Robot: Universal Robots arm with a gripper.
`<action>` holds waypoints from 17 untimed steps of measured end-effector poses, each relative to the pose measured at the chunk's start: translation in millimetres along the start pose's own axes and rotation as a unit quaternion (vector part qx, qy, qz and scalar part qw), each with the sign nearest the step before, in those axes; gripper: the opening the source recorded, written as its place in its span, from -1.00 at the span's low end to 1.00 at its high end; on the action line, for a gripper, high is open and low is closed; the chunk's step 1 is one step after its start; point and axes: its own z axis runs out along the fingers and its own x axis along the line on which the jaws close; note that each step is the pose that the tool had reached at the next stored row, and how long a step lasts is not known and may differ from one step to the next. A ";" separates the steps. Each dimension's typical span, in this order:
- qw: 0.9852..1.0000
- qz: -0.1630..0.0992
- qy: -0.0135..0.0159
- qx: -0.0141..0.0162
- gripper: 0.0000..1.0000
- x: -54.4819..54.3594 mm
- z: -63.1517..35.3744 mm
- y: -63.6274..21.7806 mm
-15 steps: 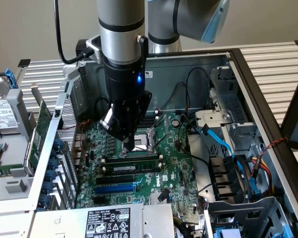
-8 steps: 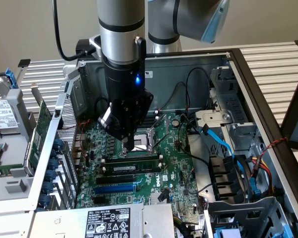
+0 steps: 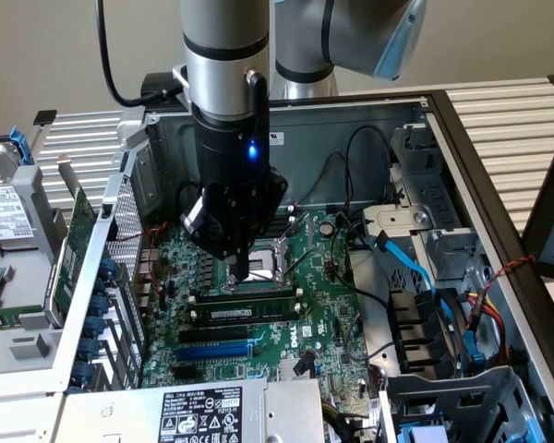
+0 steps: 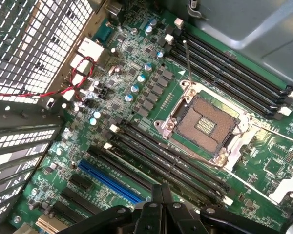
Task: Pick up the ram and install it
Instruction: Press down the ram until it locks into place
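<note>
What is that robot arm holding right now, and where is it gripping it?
Nothing. The end effector is shut and empty, hanging just above the ram seated in a slot on the motherboard.

Exterior view looks down from afar; wrist view nears the shared motherboard (image 3: 258, 305).
</note>
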 end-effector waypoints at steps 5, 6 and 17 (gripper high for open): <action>1.000 0.030 -0.003 0.001 -0.80 0.0 0.3 0.0; 0.999 0.035 -0.004 0.001 -0.80 0.0 0.3 0.0; 0.995 0.100 -0.017 0.010 -0.80 -0.1 1.5 0.0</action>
